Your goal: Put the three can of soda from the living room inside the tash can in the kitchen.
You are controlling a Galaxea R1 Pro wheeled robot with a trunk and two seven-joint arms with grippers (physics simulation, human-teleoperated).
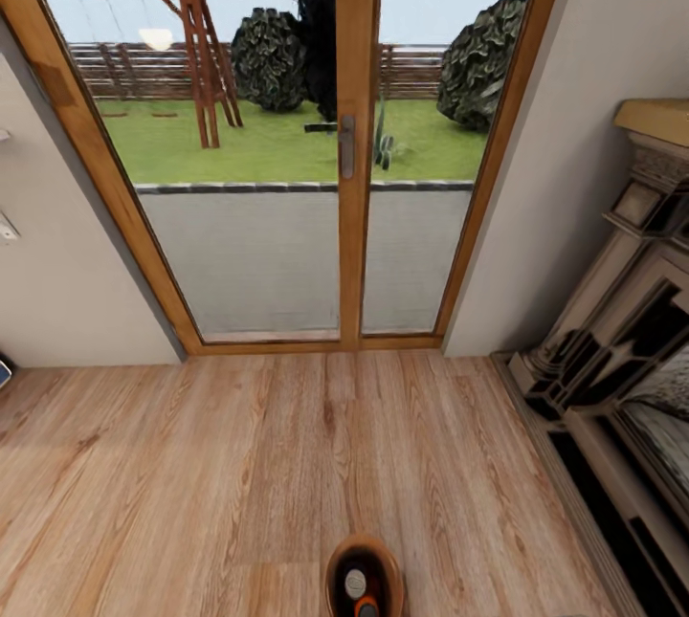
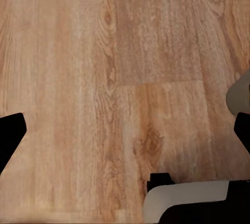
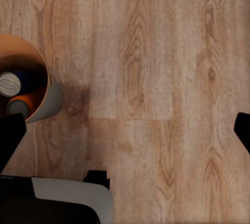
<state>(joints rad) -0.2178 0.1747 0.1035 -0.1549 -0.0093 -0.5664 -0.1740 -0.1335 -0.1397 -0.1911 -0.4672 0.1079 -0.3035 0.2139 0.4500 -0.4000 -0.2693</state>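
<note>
From the head camera we're facing the wood-framed glass doors (image 1: 346,139), with the lawn, a swing frame (image 1: 196,43) and dark bushes outside, and pale wall to either side. The ornate fireplace surround (image 1: 612,340) runs down the right edge. The plank floor (image 1: 239,464) fills the lower half, and right at the bottom edge, near centre, stands the tash can (image 1: 337,564), coppery inside, with a silvery can top (image 1: 355,583) and a bit of orange can (image 1: 366,608) showing within it. Over to the left wrist camera: the left hand (image 2: 127,130) looks straight down at bare planks, its two dark fingertips (image 2: 10,133) sitting at opposite edges of the picture, spread wide with nothing between them; a white and black part of the robot (image 2: 187,198) shows near one edge. Now the right wrist camera: the right hand (image 3: 130,130) is just as wide apart, fingertips (image 3: 10,135) at the picture's edges, gripping nothing, planks below. The wastebasket (image 3: 49,96) stands on the floor beside one fingertip, grey-tan outside, and inside it lie a dark blue can (image 3: 11,83) with its silvery top up and an orange one (image 3: 21,105) touching it.
</note>
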